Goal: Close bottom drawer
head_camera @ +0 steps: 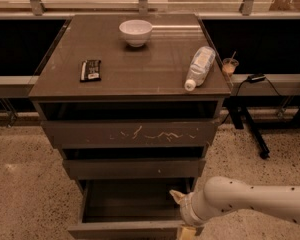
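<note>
The bottom drawer [121, 230] stands pulled out of the cabinet, and its shallow dark box looks empty. Its plain front panel runs along the lower edge of the view. My gripper [183, 214] is at the drawer's front right corner, on a white arm reaching in from the right. Its two tan fingertips [176, 196] stand apart, one over the drawer's right side and one by the front panel's right end. The gripper holds nothing.
Above are the mid drawer [134, 168] and the scratched top drawer [131, 132], both slightly out. On the cabinet top [140, 64] lie a white bowl [135, 32], a dark snack bar [90, 69] and a plastic bottle [199, 67]. A black stand [250, 129] is at the right.
</note>
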